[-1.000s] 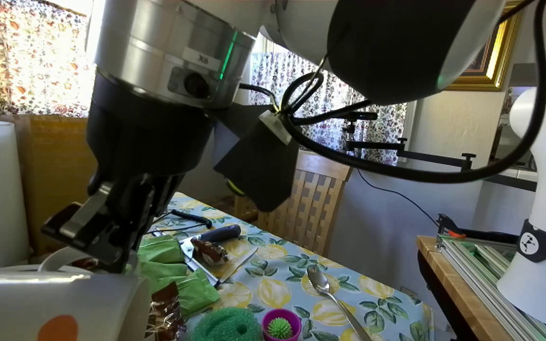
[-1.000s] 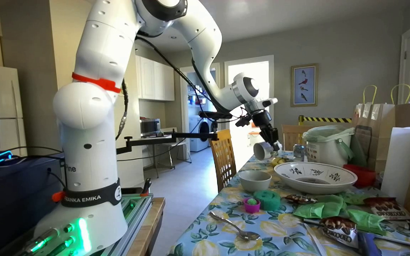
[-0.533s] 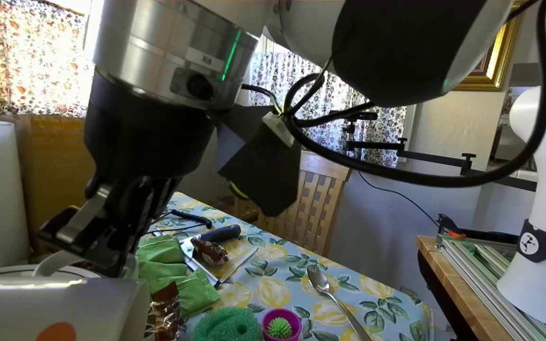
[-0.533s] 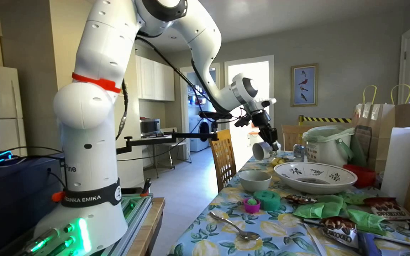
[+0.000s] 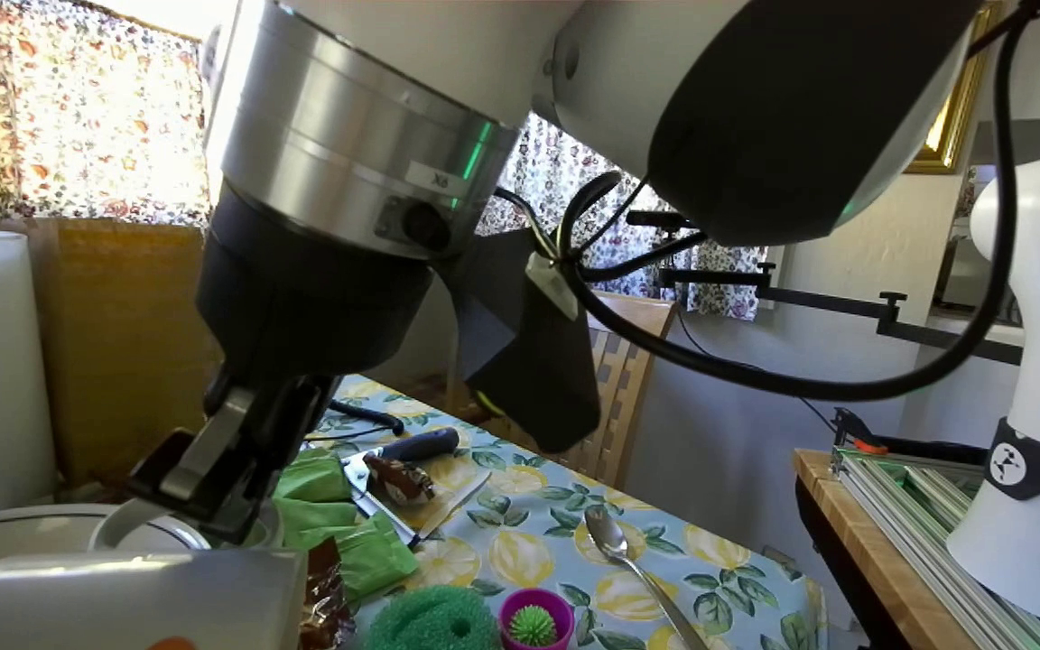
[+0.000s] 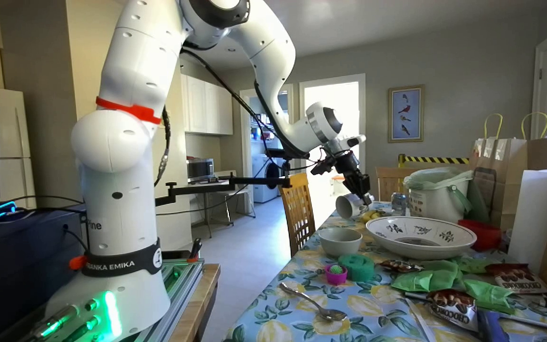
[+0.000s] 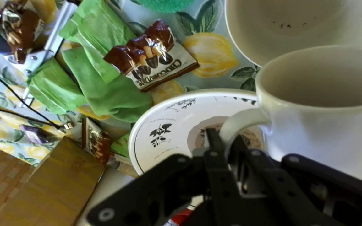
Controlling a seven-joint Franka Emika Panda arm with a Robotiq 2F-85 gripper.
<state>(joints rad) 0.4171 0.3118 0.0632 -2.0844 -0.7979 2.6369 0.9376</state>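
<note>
Gripper (image 7: 227, 142) is clamped on the handle (image 7: 244, 118) of a white mug (image 7: 320, 136), fingers (image 7: 214, 142) tight either side of it; the mug's body is just beside them, to R in wrist view. Mug's up off the lemon-print tablecloth (image 6: 283, 323), tipped well over in both ext. views; hard to judge its height from here. Behind it in wrist view: wide leaf-patterned bowl (image 7: 145, 147) and, by the mug's rim, plain pale bowl (image 6: 341, 247). Both stand on the cloth, along w/ green spongy roll (image 6: 358, 268) next to pink cup (image 6: 335, 279) w/ spiky green ball (image 5: 532, 625) inside, metal spoon (image 6: 330, 314), brown choc. packets (image 6: 454, 308) & green packets (image 7: 105, 95). Also there, in an ext. view: drinks can (image 6: 399, 203), white bin (image 6: 437, 204) w/ green liner (image 6: 439, 176), red bowl (image 6: 487, 236), brown paper bags (image 6: 504, 166). Rm beyond: wooden chair (image 6: 297, 213) by the cloth's edge, white cupboards (image 6: 207, 107), framed bird pic (image 6: 405, 114) on grey wall (image 6: 473, 90), bright doorway (image 6: 342, 92), washer (image 6: 260, 180) thru another.
</note>
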